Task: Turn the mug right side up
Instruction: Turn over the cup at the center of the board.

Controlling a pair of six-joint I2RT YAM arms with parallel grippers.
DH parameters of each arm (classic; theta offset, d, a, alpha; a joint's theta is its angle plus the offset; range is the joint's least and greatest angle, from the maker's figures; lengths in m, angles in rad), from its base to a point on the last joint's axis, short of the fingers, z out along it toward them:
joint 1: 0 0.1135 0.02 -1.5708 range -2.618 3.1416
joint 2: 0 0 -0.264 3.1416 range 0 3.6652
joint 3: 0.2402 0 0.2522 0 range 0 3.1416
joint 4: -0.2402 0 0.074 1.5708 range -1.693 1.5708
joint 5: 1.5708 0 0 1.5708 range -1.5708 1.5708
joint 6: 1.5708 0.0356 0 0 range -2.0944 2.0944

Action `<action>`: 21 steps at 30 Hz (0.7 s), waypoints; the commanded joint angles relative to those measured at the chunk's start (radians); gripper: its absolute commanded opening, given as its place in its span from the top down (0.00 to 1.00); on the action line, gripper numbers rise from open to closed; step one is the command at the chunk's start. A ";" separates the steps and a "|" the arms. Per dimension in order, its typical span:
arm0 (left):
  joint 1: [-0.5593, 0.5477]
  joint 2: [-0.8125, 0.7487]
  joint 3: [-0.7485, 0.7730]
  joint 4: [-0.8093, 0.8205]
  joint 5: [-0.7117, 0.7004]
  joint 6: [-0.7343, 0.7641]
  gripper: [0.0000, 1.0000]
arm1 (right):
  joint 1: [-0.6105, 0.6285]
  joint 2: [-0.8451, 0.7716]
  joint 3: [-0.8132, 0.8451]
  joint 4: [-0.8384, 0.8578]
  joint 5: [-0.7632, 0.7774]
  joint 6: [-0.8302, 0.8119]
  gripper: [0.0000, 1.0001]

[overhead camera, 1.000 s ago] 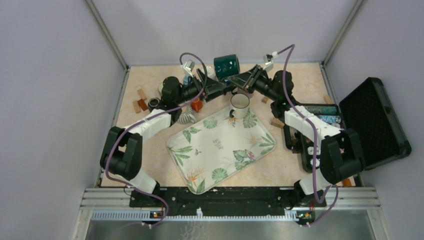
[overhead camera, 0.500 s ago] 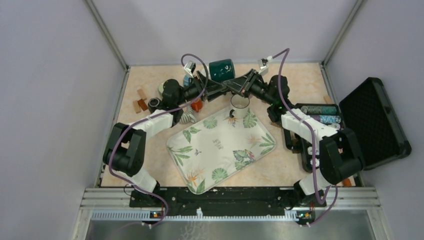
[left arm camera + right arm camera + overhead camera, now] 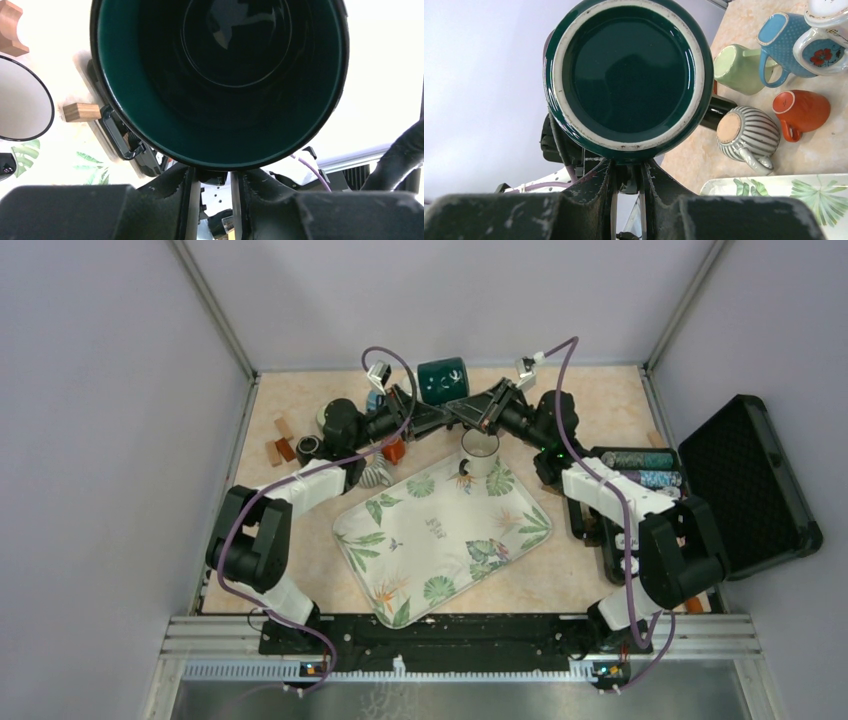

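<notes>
A dark green mug [image 3: 443,379] hangs on its side in the air above the back of the table, between both arms. The left wrist view looks into its open mouth [image 3: 220,75]; the right wrist view shows its flat base [image 3: 629,75]. My right gripper [image 3: 627,177] is shut on the mug's handle from the base side [image 3: 474,412]. My left gripper [image 3: 212,172] comes from the mouth side [image 3: 447,412], its fingers closing in on the same handle, which is mostly hidden under the mug's body.
A leaf-patterned tray [image 3: 440,535] lies mid-table with a white mug [image 3: 480,452] upright on its far corner. A striped mug [image 3: 746,132], an orange mug [image 3: 801,110], a green one [image 3: 736,67] and a blue one [image 3: 776,40] crowd the back left. A black case [image 3: 745,480] lies open at right.
My left gripper's jaws are closing from wide open onto the handle. The mug and right gripper shifted slightly left, then held still.
</notes>
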 commanded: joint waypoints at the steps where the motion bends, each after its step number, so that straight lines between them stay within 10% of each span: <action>1: 0.006 -0.002 0.003 0.079 0.009 0.006 0.73 | 0.025 -0.041 0.016 0.106 -0.001 -0.043 1.00; 7: 0.008 -0.003 0.011 0.074 0.020 0.021 1.00 | 0.034 -0.049 0.011 0.064 0.018 -0.090 1.00; 12: 0.007 -0.039 0.024 -0.028 0.018 0.117 1.00 | 0.037 -0.066 0.005 0.010 0.041 -0.136 1.00; 21: 0.010 -0.098 0.034 -0.117 -0.015 0.237 1.00 | 0.042 -0.091 0.010 -0.060 0.067 -0.207 0.69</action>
